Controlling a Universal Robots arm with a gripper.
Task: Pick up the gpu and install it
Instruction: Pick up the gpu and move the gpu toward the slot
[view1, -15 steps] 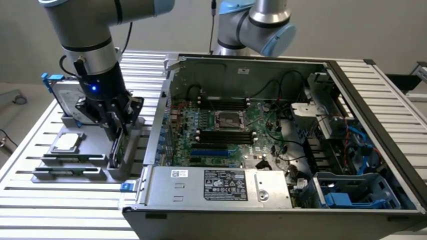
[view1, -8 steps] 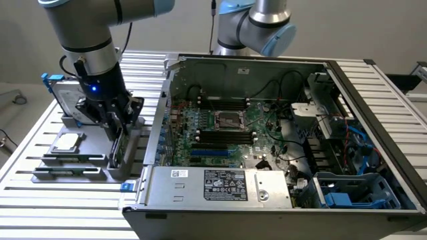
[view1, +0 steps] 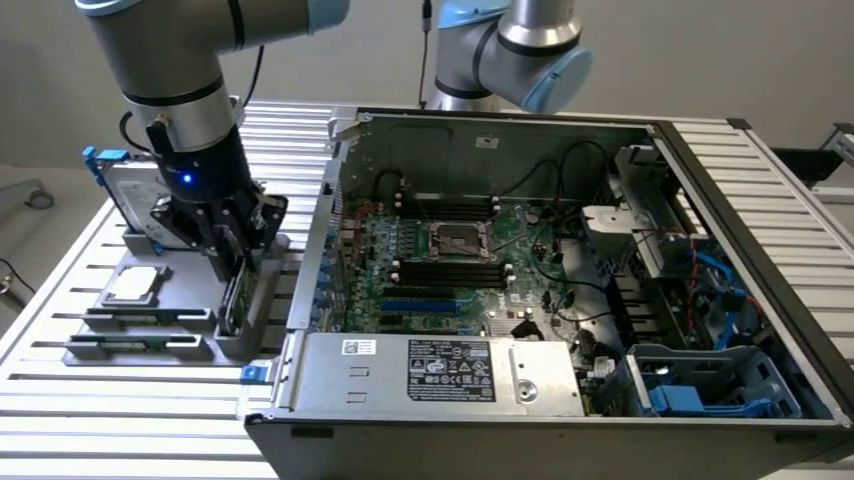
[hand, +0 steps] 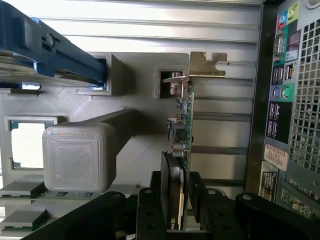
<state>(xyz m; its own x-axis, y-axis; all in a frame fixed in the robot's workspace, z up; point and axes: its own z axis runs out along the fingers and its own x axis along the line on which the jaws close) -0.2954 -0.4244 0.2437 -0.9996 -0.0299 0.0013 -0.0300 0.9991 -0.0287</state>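
Note:
The gpu (hand: 184, 125) stands on edge in a slot of the grey holder (hand: 80, 155), its green board and silver end bracket (hand: 206, 65) facing the wrist camera. My gripper (hand: 175, 205) straddles the card, one black finger closing in on each face. In the exterior view the gripper (view1: 227, 255) reaches down onto the gpu (view1: 235, 300) in the holder, at the exterior view's left of the open computer case (view1: 534, 400). The card still sits in its slot.
The holder also carries a silver hard drive with a blue frame (view1: 127, 195), a square processor chip (view1: 134, 285) and two memory sticks (view1: 134, 318). The motherboard (view1: 454, 260) lies bare inside the case. A second arm (view1: 514, 50) stands behind the case.

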